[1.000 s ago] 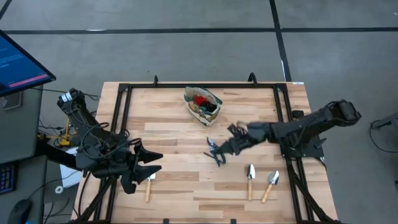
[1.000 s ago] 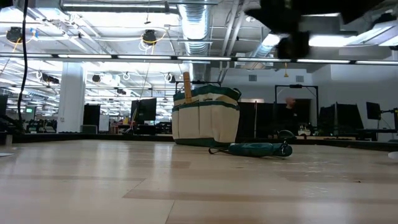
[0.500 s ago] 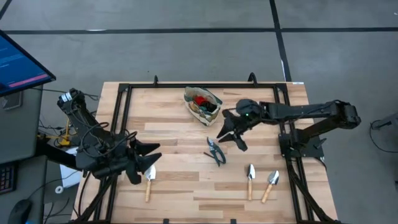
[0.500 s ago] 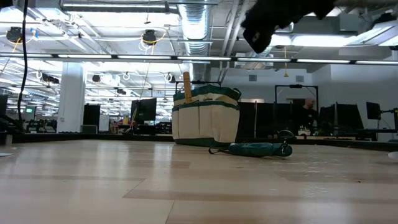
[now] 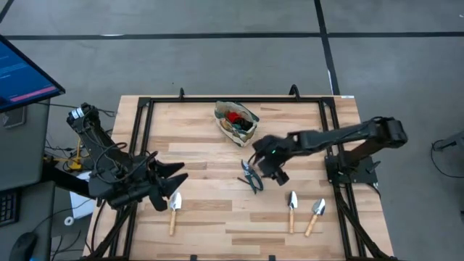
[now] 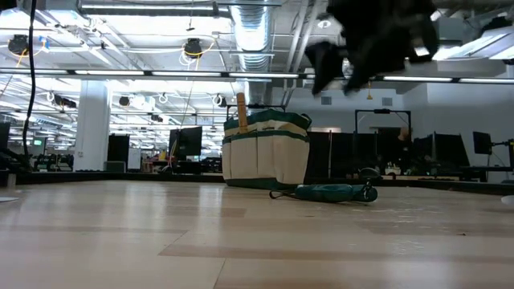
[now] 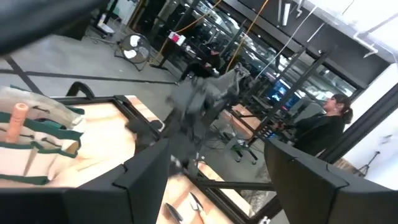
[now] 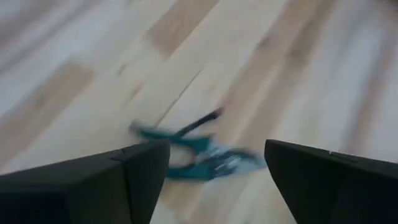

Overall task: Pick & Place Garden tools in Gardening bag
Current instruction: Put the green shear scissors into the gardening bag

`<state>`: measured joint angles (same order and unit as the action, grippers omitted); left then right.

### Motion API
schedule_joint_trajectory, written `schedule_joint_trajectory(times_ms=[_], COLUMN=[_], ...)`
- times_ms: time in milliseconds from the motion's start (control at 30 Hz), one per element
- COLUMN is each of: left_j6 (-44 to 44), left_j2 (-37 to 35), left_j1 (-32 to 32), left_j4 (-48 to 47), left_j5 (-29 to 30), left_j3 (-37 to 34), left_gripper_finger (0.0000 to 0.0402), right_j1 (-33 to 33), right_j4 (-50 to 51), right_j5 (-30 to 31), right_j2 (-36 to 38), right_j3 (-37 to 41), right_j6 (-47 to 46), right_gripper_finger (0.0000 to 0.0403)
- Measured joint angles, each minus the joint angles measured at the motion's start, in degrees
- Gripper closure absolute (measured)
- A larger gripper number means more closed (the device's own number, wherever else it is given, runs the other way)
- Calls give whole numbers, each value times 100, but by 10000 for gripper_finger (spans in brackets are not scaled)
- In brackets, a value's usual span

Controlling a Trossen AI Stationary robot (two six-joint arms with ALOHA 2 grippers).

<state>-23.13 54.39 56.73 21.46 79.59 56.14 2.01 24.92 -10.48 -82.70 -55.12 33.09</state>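
The beige and green gardening bag (image 5: 235, 122) stands at the table's far middle, with the red glove (image 5: 233, 114) and a wooden handle (image 6: 241, 108) in it. The green-handled pruning shears (image 5: 250, 176) lie flat on the table in front of it; they also show in the low view (image 6: 331, 192) and the right wrist view (image 8: 196, 152). My right gripper (image 5: 265, 168) hangs open above them, just to their right, touching nothing. My left gripper (image 5: 174, 187) is open near the table's left edge, above the blade of a trowel (image 5: 174, 212).
Two more wooden-handled trowels (image 5: 291, 209) (image 5: 315, 215) lie side by side near the table's front right. A black frame (image 5: 145, 116) runs around the table top. A person (image 7: 326, 124) stands in the room beyond the table.
My right gripper has swung from beside the shears toward the far edge and the bag, then come back and down over the shears, turning at the wrist. It stays open and empty. The shears have not moved.
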Motion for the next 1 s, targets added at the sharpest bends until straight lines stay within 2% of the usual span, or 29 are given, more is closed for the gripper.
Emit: schedule_joint_trajectory(times_ms=[100,300,600,833,1000], left_j6=[40,41,39,39,29], left_j2=[0,0,0,0,0], left_j1=[0,0,0,0,0], left_j4=[-2,0,0,0,0], left_j5=[53,58,55,55,53], left_j3=[0,0,0,0,0], left_gripper_finger=[142,142,142,142,142], right_j1=[244,701,975,1015,1046], right_j4=[0,20,169,194,223], right_j5=[134,948,969,1217,1244], right_j2=[-490,-1161,-1725,-2012,-2041], right_j3=[7,-16,-164,-182,-184], right_j6=[122,531,711,794,756], right_gripper_finger=[148,160,163,164,194])
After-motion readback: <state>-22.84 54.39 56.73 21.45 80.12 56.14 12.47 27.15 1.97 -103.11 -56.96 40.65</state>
